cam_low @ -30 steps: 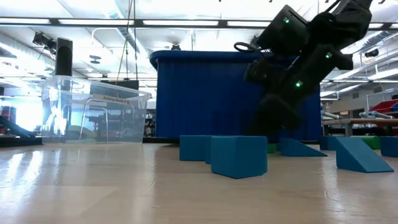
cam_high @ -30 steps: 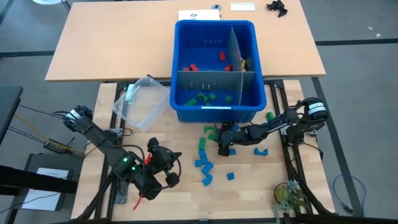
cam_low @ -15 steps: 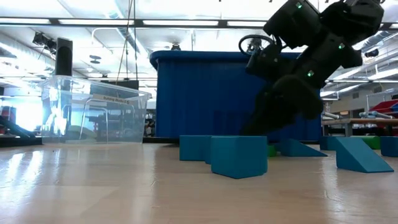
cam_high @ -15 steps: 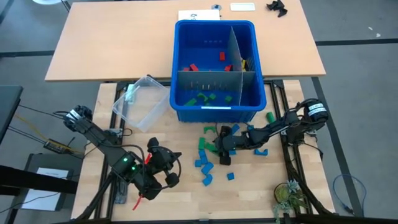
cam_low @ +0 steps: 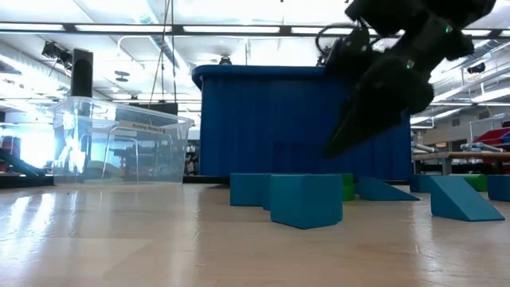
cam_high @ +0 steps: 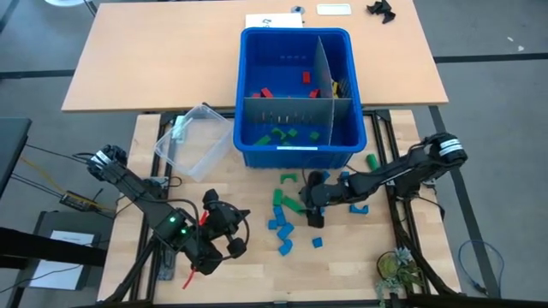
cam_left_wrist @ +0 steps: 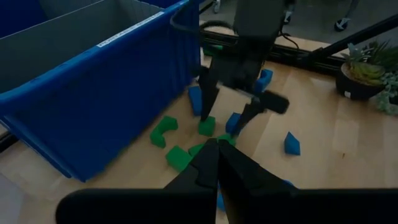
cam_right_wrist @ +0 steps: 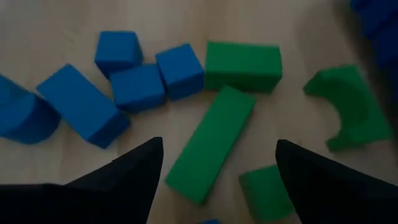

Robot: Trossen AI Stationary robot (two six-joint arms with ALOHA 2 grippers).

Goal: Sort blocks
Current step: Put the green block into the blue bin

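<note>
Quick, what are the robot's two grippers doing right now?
Left gripper: shut, holding nothing, waiting at the table's near left.
Right gripper: open, empty, hovering over the long green block among the loose blocks.

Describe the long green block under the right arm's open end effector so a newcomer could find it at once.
Start at the big blue bin and look at the loose blocks on the wooden table in front of it. The right end effector hangs open above them, and the long green block lies slanted between its fingers. It is a long slim green bar, with a shorter green block at one end.
</note>
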